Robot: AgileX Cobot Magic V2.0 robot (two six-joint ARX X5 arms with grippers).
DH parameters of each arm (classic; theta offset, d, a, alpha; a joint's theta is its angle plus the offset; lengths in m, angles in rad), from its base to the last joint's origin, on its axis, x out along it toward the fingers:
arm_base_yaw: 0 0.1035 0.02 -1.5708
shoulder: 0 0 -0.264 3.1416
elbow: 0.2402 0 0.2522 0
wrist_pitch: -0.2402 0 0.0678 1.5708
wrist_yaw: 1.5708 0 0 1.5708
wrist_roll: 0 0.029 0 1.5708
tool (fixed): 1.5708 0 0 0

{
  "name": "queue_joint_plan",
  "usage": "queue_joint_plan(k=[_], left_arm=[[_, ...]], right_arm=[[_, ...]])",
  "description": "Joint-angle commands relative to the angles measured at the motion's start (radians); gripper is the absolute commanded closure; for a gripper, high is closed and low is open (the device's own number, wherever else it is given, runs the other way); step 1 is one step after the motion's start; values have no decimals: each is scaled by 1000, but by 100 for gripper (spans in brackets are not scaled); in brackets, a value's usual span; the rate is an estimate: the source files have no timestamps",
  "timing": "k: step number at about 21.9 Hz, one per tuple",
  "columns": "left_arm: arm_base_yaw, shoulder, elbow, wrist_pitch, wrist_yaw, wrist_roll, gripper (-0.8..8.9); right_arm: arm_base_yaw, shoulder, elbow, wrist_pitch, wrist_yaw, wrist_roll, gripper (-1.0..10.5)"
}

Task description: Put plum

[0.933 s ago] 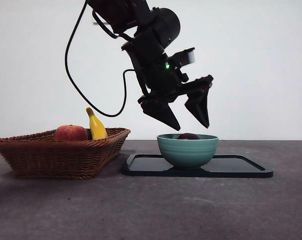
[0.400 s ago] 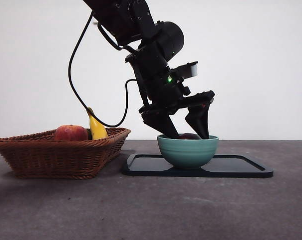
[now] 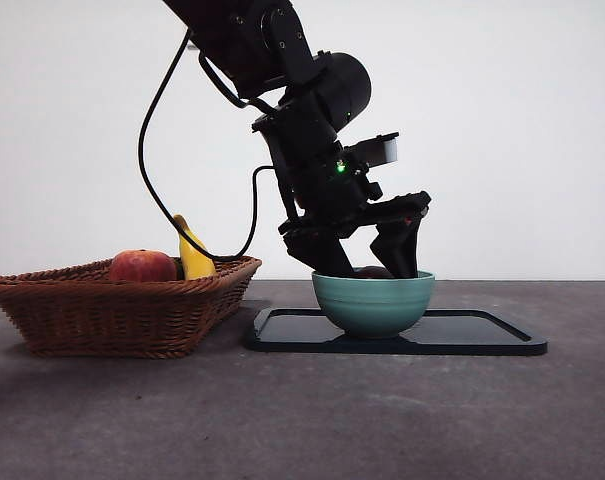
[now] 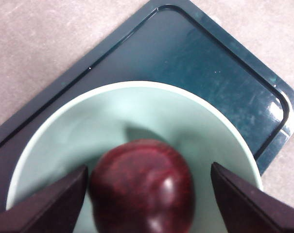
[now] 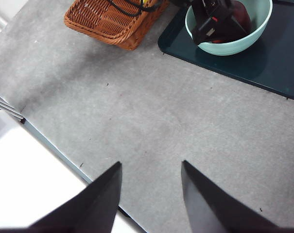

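Note:
The plum (image 4: 142, 189) is dark maroon and lies in the teal bowl (image 4: 137, 109). In the front view only its top (image 3: 374, 271) shows above the bowl's rim (image 3: 372, 300). My left gripper (image 4: 149, 169) is open, with its jaws down inside the bowl on either side of the plum; in the front view it (image 3: 370, 265) comes down from above. My right gripper (image 5: 151, 164) is open and empty, high above bare table, well away from the bowl.
The bowl stands on a dark tray (image 3: 472, 335). A wicker basket (image 3: 122, 305) at the left holds a red apple-like fruit (image 3: 142, 266) and a yellow banana (image 3: 194, 255). The table's edge and a white surface (image 5: 35, 170) show in the right wrist view.
My left gripper has come down from above the bowl, and its open jaws are now inside the bowl around the plum. The bowl has shifted slightly left.

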Motion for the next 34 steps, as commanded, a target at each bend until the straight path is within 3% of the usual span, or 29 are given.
queue_joint_plan(k=[1,3,8,21,26,34], left_arm=[[-13,32,26,4,0,5,434],[-15,32,26,4,0,5,508],[-15,32,26,5,0,5,561],[-7,-79,146,-53,0,4,565],[32,-233,162,-129,0,-9,565],[154,-538,162,-373,0,-48,565]], right_arm=[[5,4,8,6,-3,-11,751],[5,4,8,6,-3,-12,751],[5,4,8,6,-3,-18,751],[4,4,8,5,7,-24,751],[4,4,8,6,7,-31,751],[4,4,8,13,7,-42,751]])
